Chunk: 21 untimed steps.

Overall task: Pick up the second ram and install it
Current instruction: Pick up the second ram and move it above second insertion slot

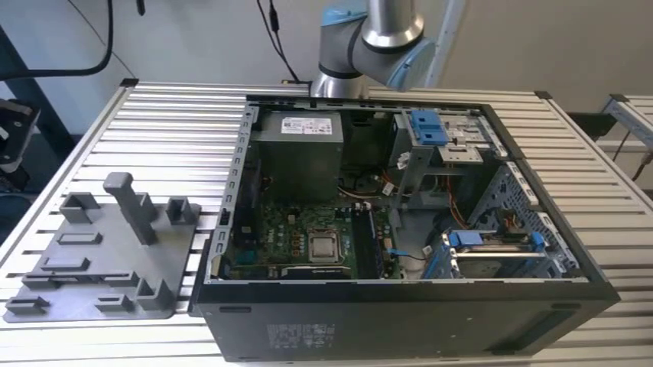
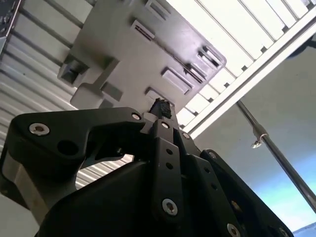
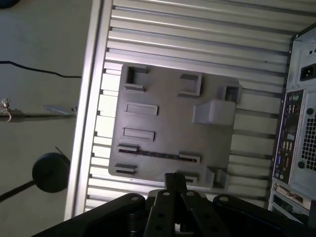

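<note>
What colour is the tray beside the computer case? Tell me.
Plain grey tray, clearest in the first wrist view.

Silver arm (image 1: 393, 19) with blue joint caps; black claw (image 3: 175, 177) face-down, fingers closed together.

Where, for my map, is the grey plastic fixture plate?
The plate lies on the slatted metal table, at the exterior view's left of the black computer case.

There are one robot arm (image 1: 378, 38), one black gripper (image 3: 175, 176), one slatted metal table (image 1: 173, 122), one open computer case (image 1: 408, 321) holding one motherboard (image 1: 286, 229), one power supply (image 1: 298, 153) and two blue drive brackets (image 1: 429, 126) (image 1: 464, 238), and one grey fixture plate (image 1: 102, 252) bearing one tall post (image 1: 131, 210).
</note>
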Tool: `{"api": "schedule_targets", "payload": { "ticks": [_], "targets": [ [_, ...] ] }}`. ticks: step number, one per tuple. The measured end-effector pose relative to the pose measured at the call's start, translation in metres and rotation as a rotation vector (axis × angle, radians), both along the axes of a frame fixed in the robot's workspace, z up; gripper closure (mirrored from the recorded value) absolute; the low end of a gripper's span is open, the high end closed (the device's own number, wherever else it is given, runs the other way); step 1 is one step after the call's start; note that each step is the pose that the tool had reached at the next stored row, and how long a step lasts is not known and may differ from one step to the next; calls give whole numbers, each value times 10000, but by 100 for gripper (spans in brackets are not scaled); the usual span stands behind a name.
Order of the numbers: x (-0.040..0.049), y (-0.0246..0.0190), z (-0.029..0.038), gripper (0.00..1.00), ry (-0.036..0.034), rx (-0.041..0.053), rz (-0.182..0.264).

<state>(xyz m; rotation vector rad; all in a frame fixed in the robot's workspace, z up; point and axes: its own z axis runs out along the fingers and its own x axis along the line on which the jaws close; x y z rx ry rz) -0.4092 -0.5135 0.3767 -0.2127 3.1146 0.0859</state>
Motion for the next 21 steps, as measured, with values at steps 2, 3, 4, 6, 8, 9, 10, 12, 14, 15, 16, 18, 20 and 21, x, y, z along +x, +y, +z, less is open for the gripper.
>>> {"api": "schedule_targets", "payload": {
  "ticks": [2, 3, 4, 6, 8, 9, 10, 12, 14, 15, 16, 18, 20, 21],
  "targets": [
    [0, 0, 0, 89, 0, 0, 239],
    [0, 0, 0, 89, 0, 0, 357],
    [0, 0, 0, 89, 0, 0, 487],
    [0, 0, 0, 89, 0, 0, 722],
    [0, 0, 0, 89, 1, 0, 972],
    [0, 0, 0, 89, 0, 0, 1129],
    [0, 0, 0, 89, 0, 0, 1284],
    [0, 0, 0, 89, 1, -1, 1577],
    [0, 0, 0, 89, 0, 0, 1859],
    [0, 0, 0, 89, 0, 0, 1997],
    [0, 0, 0, 89, 0, 0, 2137],
    [0, 0, 0, 89, 0, 0, 2441],
    [0, 0, 0, 89, 0, 0, 2746],
    [0, 0, 0, 89, 0, 0, 2907]
  ]
}}
